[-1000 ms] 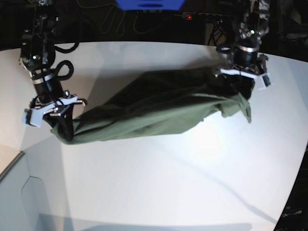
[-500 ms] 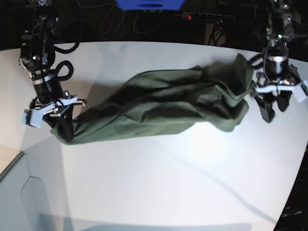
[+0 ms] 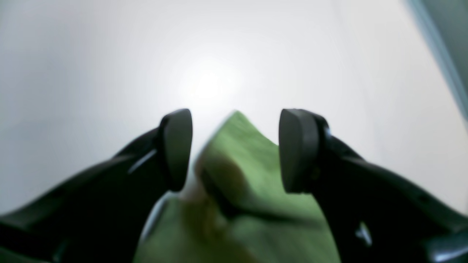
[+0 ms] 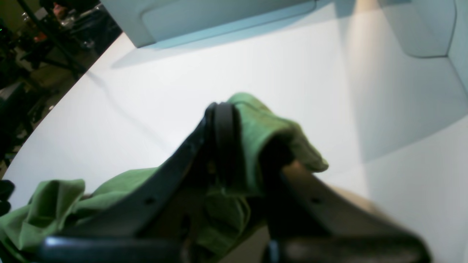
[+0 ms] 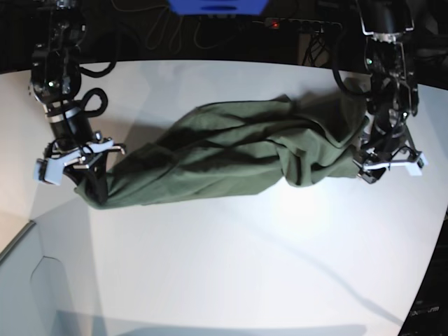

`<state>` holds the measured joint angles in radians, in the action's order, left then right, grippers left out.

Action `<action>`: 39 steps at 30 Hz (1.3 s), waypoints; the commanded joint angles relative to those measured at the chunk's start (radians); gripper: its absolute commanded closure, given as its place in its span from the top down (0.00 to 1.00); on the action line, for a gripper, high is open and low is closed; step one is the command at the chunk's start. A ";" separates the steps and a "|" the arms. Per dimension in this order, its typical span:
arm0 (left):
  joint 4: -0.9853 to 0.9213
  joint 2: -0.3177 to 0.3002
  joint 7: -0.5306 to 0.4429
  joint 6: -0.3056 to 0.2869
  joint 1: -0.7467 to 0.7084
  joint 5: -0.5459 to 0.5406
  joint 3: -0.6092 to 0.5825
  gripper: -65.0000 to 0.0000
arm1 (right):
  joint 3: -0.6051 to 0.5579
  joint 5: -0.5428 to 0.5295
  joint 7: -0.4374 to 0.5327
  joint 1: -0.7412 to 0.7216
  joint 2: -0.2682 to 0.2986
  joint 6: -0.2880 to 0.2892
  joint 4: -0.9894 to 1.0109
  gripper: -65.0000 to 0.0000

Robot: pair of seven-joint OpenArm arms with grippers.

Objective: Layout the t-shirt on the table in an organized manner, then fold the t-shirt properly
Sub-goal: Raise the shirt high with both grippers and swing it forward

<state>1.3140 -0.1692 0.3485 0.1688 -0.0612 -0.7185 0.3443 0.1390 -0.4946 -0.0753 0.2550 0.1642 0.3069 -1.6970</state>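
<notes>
Presently, near surface (image 5: 231, 266): bare white.
T-shirt (image 5: 231, 157): bunched in a long crumpled roll across the middle of the surface, not spread flat.
Right tool (image 5: 87, 164): pressed together, pinching one end of the t-shirt.
Left tool (image 5: 388, 162): fingers spread, straddling a fold at the other end, not gripping.
Progress: early; layout unfinished, folding not begun.

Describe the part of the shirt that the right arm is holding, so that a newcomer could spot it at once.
On the white table lies a bunched olive t-shirt. In the base view, follow it to its lower left tip: that corner is pinched in the shut right end effector, while the opposite end lies between open jaws.
</notes>
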 commanded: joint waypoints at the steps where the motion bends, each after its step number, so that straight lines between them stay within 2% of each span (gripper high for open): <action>1: -0.009 -0.002 -0.009 -0.010 0.033 -0.005 -0.012 0.56 | 0.003 -0.011 0.032 -0.009 0.007 -0.002 -0.016 0.00; 7: -0.147 -0.008 -0.015 -0.010 0.103 -0.005 -0.135 0.55 | 0.003 -0.011 0.032 -0.009 0.007 -0.002 -0.015 0.00; 11: -0.182 -0.008 -0.015 -0.010 0.110 -0.005 -0.159 0.53 | 0.003 -0.009 0.032 -0.009 0.007 -0.002 -0.015 0.00; 15: -0.230 -0.008 -0.016 -0.010 0.111 -0.003 -0.159 0.32 | 0.003 -0.009 0.032 -0.009 0.008 -0.002 -0.015 0.00; 19: -0.293 -0.010 -0.010 -0.010 0.137 -0.003 -0.164 0.01 | 0.003 -0.009 0.032 -0.012 0.010 -0.002 -0.015 0.00; 25: -0.232 -0.028 -0.009 -0.012 0.131 -0.011 -0.166 0.00 | 0.003 -0.009 0.032 -0.016 0.011 -0.002 -0.015 0.00; 27: -0.130 -0.031 -0.009 -0.012 0.117 -0.005 -0.158 0.00 | 0.003 -0.009 0.032 -0.018 0.013 -0.002 -0.015 0.00; 32: 0.147 -0.083 -0.009 -0.005 0.119 -0.013 -0.156 0.00 | 0.003 -0.009 0.032 -0.073 0.015 -0.002 -0.016 0.00; 39: 0.364 -0.171 -0.009 -0.001 0.248 -0.013 -0.155 0.00 | 0.003 -0.009 0.030 -0.234 0.094 -0.002 -0.019 0.00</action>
<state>1.6577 -0.3275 0.3672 0.1741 0.1608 -0.7296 0.1833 0.1371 -0.4942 -0.0814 0.0357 0.2501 0.3023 -1.6993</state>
